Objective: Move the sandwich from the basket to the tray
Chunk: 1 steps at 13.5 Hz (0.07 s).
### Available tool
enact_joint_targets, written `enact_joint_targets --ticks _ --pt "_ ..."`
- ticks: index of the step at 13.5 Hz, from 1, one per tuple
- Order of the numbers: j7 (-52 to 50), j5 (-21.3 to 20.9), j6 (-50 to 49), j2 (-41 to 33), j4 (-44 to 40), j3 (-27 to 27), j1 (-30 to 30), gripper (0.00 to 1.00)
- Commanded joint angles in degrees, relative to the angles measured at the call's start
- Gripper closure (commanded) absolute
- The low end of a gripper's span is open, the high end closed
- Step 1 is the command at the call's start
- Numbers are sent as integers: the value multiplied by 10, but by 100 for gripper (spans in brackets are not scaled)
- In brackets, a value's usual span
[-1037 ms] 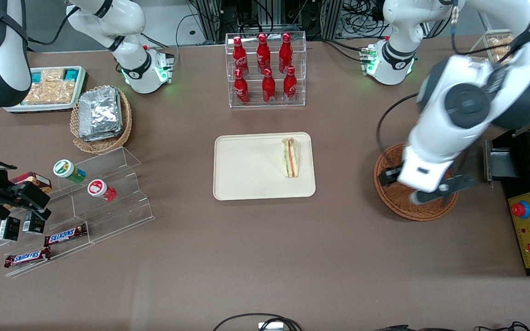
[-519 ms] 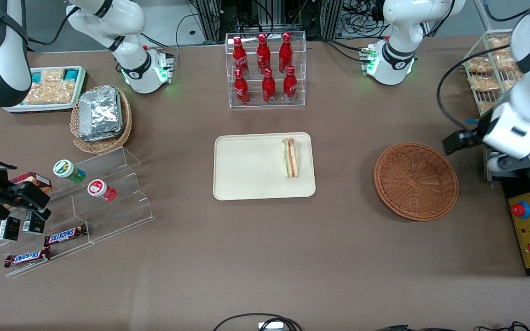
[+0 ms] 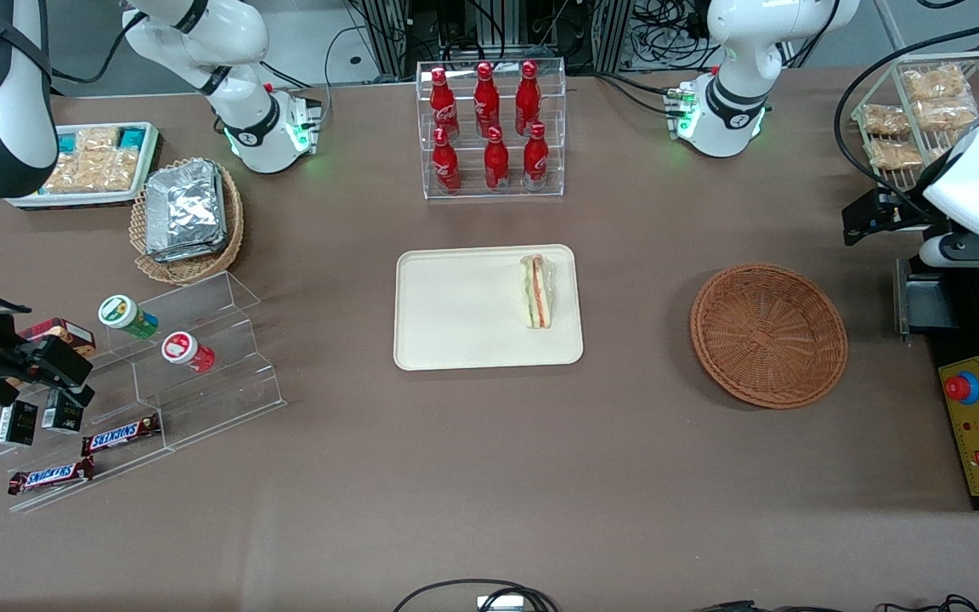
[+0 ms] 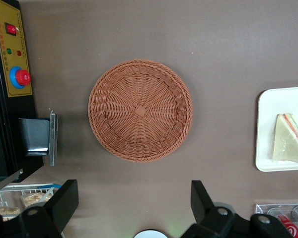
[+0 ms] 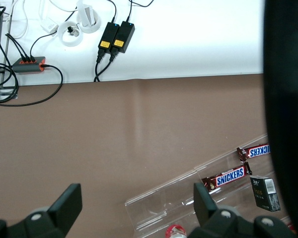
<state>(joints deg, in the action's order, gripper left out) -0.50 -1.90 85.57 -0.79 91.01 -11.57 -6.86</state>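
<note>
Front view shows the brown table (image 3: 489, 476) carrying everything, with the working arm drawn up at its own end of the table, above a black control box (image 3: 978, 425) with a red button. On the middle of the table lies the cream tray (image 3: 464, 314), and the round reddish-brown basket (image 3: 768, 334) sits well apart from it, toward the working arm's end; nothing lies in the basket. A clear rack of red bottles (image 3: 489, 127) stands farther from the front camera than the tray. The sandwich (image 3: 538, 291) lies on the tray, at the tray's end nearest the basket, its green, orange and red filling edge showing.

Wrist view looks straight down on the basket (image 4: 140, 110), with the tray's rim (image 4: 262, 130) and the sandwich (image 4: 291, 145) beside it. The gripper (image 4: 134, 201) hangs high above bare table just beside the basket, its two black fingers (image 4: 64, 201) spread wide apart and holding nothing.
</note>
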Motion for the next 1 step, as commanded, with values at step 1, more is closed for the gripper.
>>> enact_joint_targets --ticks 1 --pt "20 10 -7 -12 8 7 3 0"
